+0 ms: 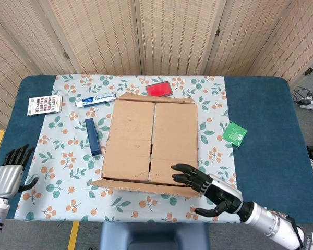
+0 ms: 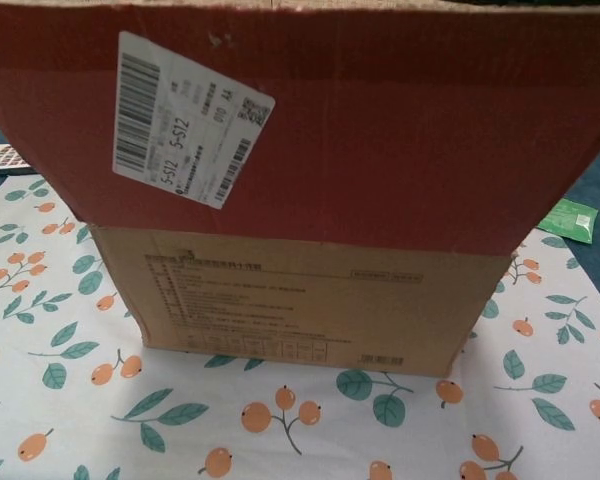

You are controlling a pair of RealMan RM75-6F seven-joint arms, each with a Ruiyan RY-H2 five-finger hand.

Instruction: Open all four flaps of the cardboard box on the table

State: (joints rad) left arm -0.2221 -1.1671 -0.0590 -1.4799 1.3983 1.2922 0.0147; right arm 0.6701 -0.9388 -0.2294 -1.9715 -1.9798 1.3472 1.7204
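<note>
Right robot hand [image 1: 215, 190], touching box flap [image 1: 146, 185]

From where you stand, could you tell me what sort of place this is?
Probably an indoor test or demo setup, not a home: a table with a floral cloth, woven folding screens closing it off behind, and a power strip on the floor.
</note>
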